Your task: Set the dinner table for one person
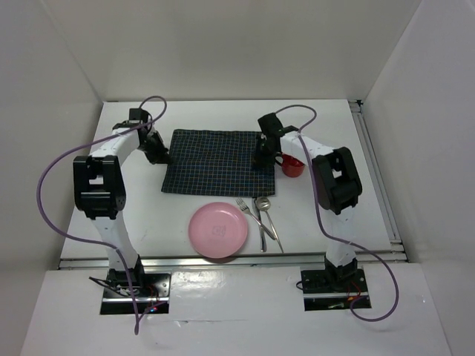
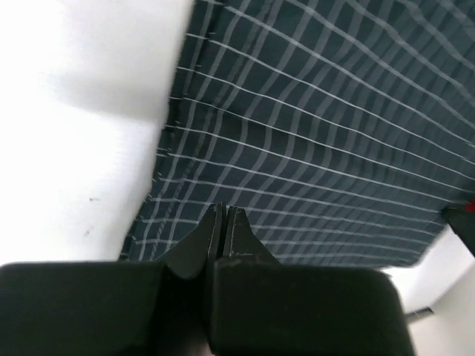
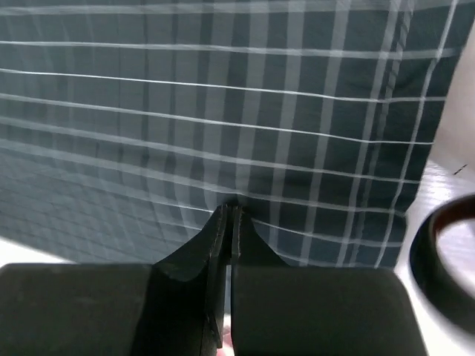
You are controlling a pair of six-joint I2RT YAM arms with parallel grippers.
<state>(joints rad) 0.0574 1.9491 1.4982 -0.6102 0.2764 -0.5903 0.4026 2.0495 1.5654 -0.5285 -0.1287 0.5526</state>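
The white desk (image 1: 148,222) fills the middle of the top view, with metal rails along its right edge (image 1: 377,178) and its near edge (image 1: 245,258), and white walls on 3 sides. A dark navy placemat (image 1: 215,159) with a pale grid lies on the far half of the desk, roughly centred between the 2 arms.

The left hand (image 1: 159,152) is at the placemat's left edge, about midway along it. In the left wrist view its 2 fingers (image 2: 215,237) are pressed together, their tips meeting over the cloth just inside that edge. I cannot tell whether any cloth is caught between them.

The right hand (image 1: 265,160) is at the placemat's right edge. Its fingers (image 3: 219,237) are likewise closed against each other, tips down at the cloth. Here too a pinch of fabric cannot be confirmed. The cloth looks slightly rippled under both hands.

A red cup (image 1: 293,167) stands on the desk just right of the placemat, beside the right hand. Part of its handle shows at the right edge of the right wrist view.

Near the placemat's near edge sit a pink plate (image 1: 204,239), empty, and to its right a fork (image 1: 250,215) and a spoon (image 1: 267,215), lying close together with handles pointing near and right.
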